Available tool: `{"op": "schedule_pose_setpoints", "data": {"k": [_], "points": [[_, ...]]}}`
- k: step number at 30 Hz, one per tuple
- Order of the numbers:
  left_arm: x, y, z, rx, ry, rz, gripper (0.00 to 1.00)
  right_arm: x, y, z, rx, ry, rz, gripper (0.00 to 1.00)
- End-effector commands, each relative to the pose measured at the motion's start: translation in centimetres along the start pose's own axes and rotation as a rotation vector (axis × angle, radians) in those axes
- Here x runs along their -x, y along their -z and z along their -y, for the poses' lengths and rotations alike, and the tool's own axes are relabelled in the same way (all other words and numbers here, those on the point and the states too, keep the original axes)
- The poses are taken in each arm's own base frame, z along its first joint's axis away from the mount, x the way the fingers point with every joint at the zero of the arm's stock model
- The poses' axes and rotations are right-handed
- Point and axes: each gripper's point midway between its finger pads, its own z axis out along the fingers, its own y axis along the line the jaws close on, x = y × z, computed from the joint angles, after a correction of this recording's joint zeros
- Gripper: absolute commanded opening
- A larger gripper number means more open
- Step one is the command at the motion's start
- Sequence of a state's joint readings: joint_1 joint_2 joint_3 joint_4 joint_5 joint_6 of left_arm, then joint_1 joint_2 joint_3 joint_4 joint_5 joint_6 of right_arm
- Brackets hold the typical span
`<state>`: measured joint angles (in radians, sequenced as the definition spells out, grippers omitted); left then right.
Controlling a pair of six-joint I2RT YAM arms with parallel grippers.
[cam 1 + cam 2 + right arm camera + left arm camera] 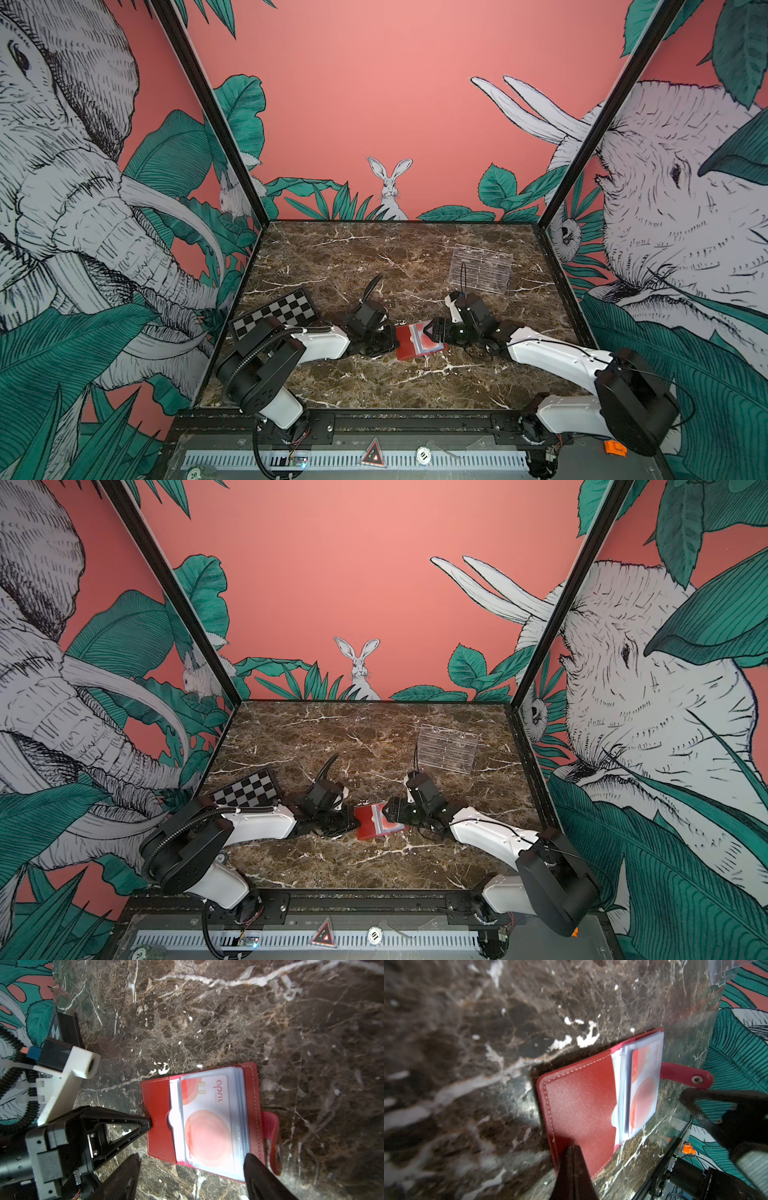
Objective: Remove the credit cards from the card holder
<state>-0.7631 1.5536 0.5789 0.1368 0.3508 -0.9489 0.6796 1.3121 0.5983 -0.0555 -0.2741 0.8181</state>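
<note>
The red card holder (405, 344) (366, 825) lies open on the marble table, between both arms. Its clear sleeves hold a white credit card with red-orange circles (207, 1126) (643, 1095) on top; the other credit cards are hidden under it. My left gripper (574, 1149) (393, 337) is shut, with its tip resting on the holder's left flap (160, 1105). Over the sleeves' near end my right gripper (191, 1176) (430, 332) stands open, one finger beside the flap and one over the holder's edge by the snap tab (272, 1126). It holds nothing.
A black-and-white chequered board (276, 313) lies at the left, behind my left arm. A clear acrylic tiered stand (480, 266) stands at the back right. Printed walls close in the table on three sides.
</note>
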Motion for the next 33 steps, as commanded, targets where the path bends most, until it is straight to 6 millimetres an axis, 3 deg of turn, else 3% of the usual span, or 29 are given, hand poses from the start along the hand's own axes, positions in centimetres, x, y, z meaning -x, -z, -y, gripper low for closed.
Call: {"op": "schedule_pose_setpoints", "data": {"k": [1, 24, 33], "points": [[-1.3, -0.6, -2.9, 0.104, 0.008, -0.026, 0.00, -0.2, -0.7, 0.3, 0.013, 0.010, -0.009, 0.77], [-1.6, -0.8, -2.5, 0.092, -0.009, -0.046, 0.00, -2.0, -2.7, 3.3, -0.065, 0.003, -0.082, 0.71], [-1.9, -1.5, -2.7, 0.090, -0.011, -0.053, 0.00, -3.1, -3.3, 2.6, 0.009, -0.048, -0.085, 0.69]]}}
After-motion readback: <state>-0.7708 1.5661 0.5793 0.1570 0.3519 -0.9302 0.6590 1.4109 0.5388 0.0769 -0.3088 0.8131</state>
